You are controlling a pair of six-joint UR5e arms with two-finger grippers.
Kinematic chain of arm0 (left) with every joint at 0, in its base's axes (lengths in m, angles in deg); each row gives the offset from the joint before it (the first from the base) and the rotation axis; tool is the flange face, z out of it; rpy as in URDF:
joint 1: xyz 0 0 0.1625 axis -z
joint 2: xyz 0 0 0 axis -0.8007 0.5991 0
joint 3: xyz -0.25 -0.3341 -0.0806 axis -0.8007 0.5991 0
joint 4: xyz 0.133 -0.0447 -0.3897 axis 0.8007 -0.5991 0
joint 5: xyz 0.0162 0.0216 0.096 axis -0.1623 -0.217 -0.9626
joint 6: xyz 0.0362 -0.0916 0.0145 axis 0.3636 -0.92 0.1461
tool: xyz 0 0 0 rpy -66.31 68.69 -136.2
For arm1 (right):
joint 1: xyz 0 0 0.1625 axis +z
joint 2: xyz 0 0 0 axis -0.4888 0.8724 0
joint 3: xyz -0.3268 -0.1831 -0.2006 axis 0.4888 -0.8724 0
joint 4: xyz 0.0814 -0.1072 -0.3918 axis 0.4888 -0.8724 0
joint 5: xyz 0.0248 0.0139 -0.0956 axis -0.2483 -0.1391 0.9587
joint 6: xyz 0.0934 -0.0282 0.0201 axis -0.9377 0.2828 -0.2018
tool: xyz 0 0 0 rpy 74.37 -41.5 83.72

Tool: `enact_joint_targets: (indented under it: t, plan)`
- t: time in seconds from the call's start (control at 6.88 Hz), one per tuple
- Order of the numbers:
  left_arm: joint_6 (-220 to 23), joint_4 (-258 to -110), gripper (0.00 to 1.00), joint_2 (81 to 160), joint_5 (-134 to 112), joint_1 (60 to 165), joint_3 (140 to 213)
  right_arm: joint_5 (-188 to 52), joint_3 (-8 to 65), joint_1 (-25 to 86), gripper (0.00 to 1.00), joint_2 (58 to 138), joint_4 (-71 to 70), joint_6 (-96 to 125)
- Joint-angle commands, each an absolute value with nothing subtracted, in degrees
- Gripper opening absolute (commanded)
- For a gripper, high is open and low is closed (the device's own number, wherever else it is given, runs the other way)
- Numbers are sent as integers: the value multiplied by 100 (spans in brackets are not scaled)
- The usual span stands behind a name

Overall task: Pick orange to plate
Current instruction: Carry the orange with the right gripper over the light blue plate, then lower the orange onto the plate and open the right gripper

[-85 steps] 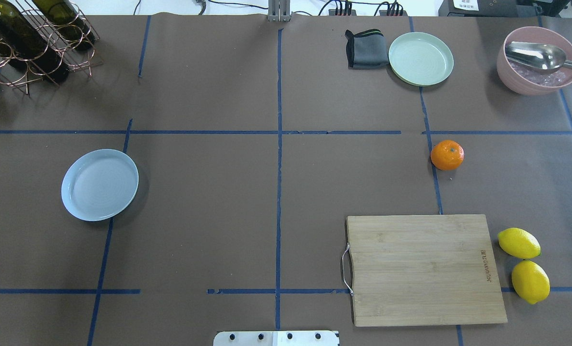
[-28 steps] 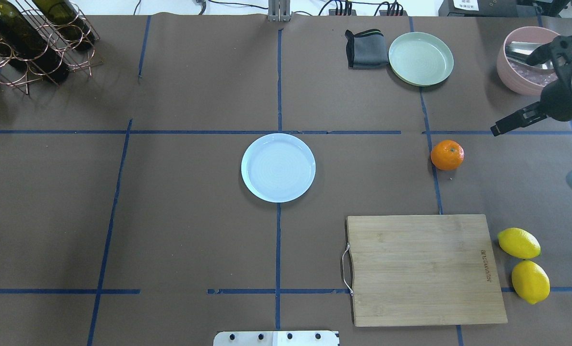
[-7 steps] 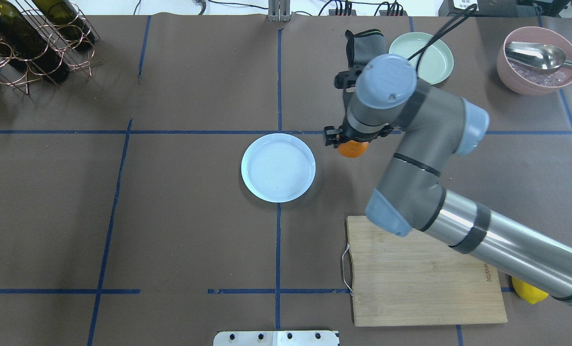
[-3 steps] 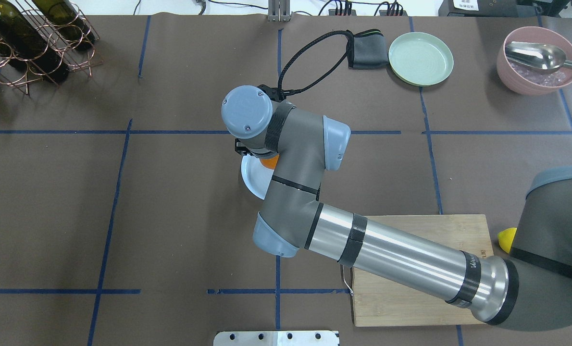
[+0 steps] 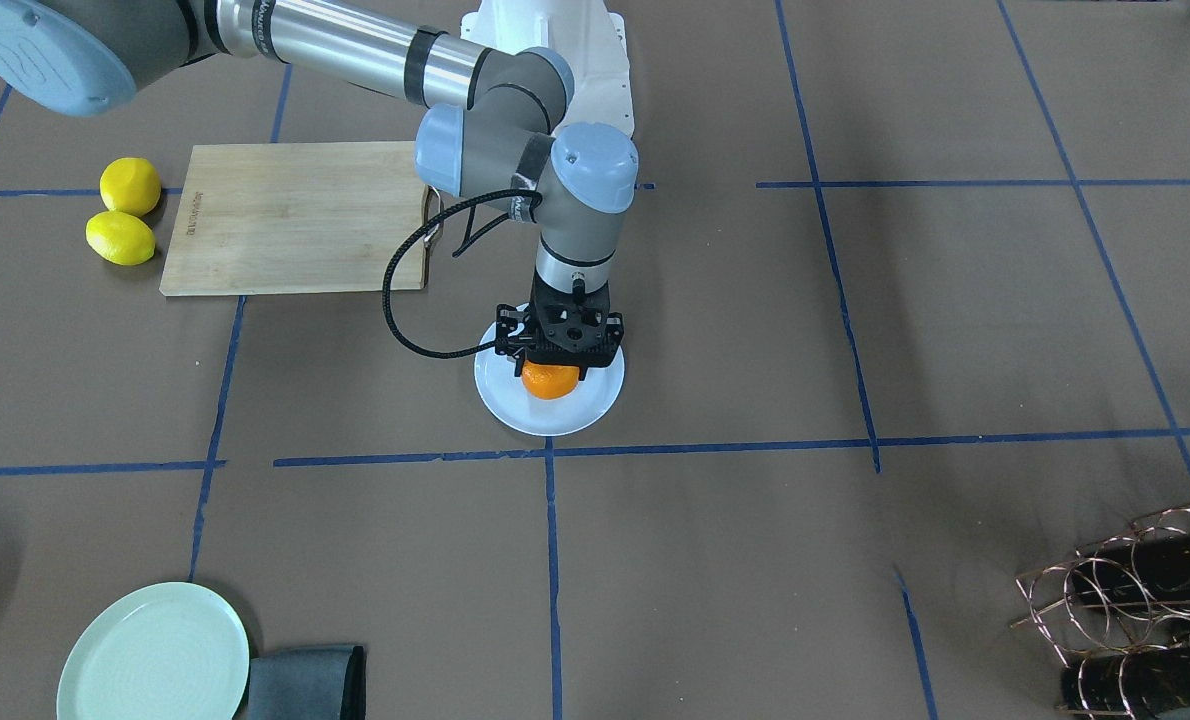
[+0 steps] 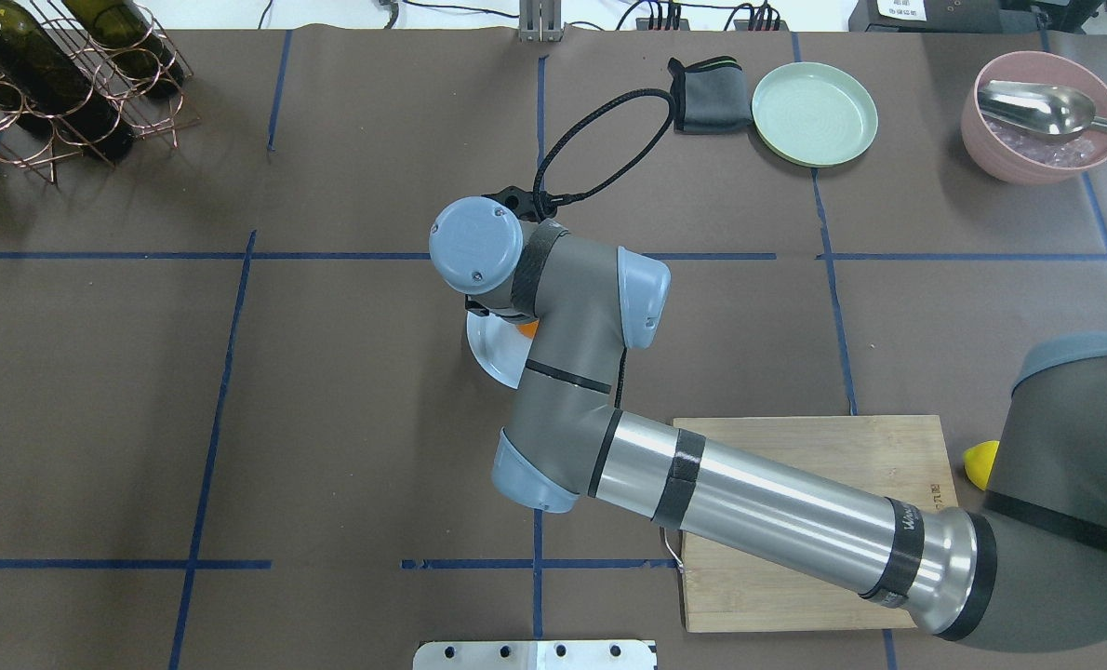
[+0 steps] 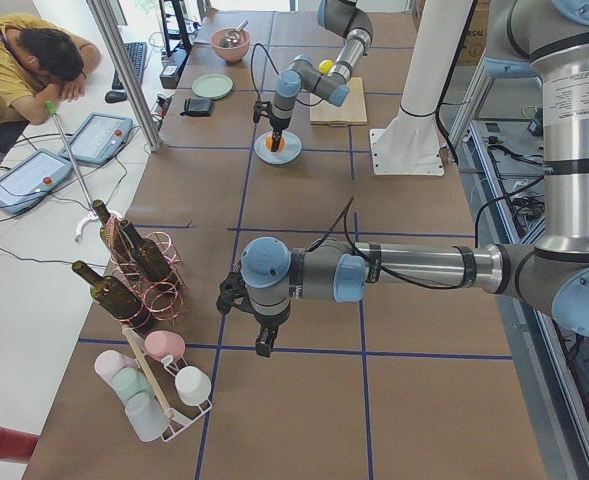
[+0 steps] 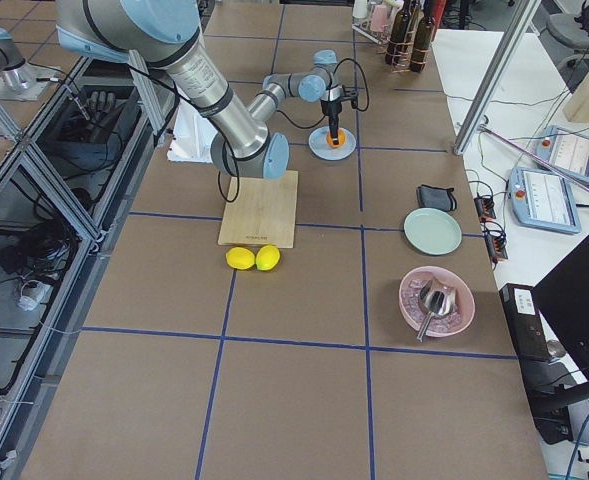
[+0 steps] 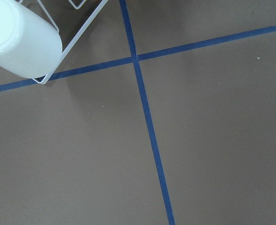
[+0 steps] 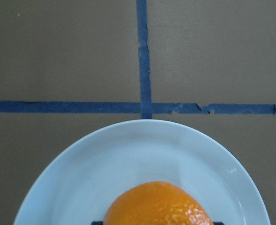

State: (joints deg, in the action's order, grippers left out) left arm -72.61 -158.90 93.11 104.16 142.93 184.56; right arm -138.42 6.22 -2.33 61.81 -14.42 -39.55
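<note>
The orange [image 5: 549,383] is held in my right gripper [image 5: 552,368], whose jaws are shut on it from above. It hangs just over, or rests on, the middle of the white-bluish plate [image 5: 511,410]; I cannot tell whether they touch. The right wrist view shows the orange [image 10: 156,204] at the bottom edge with the plate [image 10: 128,154] spread under it. From overhead the arm covers most of the plate [image 6: 486,346], and only a sliver of the orange [image 6: 526,327] shows. My left gripper [image 7: 262,345] hangs far off near the table's left end, and it is open.
A wooden cutting board [image 5: 295,215] lies in front and to the right of the plate with two lemons [image 5: 127,210] beside it. A pale green plate [image 5: 153,655] and a grey cloth [image 5: 305,685] are at the far side, with a pink bowl [image 6: 1037,140] near them. A wine rack [image 5: 1135,600] and a cup rack [image 9: 20,37] stand at the left end.
My right arm has carried the orange leftward from well to the right of the plate to over its middle, then shifted slightly lower. The plate has not moved in the last second.
</note>
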Motion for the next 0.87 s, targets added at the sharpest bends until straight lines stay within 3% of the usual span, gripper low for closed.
enact_joint_targets:
  t: [0.0, 0.44, 0.73]
  plan:
    - [-7261, -15890, 100, 9311, 10423, 14293, 18455, -13833, 619, -254, 100, 6209, -1442, -3964]
    - [-7261, -15899, 100, 9311, 10423, 14293, 18455, -14252, 1049, 243, 100, 6244, -1460, -3615]
    - [-7243, -15890, 100, 9294, 10423, 14302, 18473, -15565, 2256, 1461, 100, 7161, -1731, -1971]
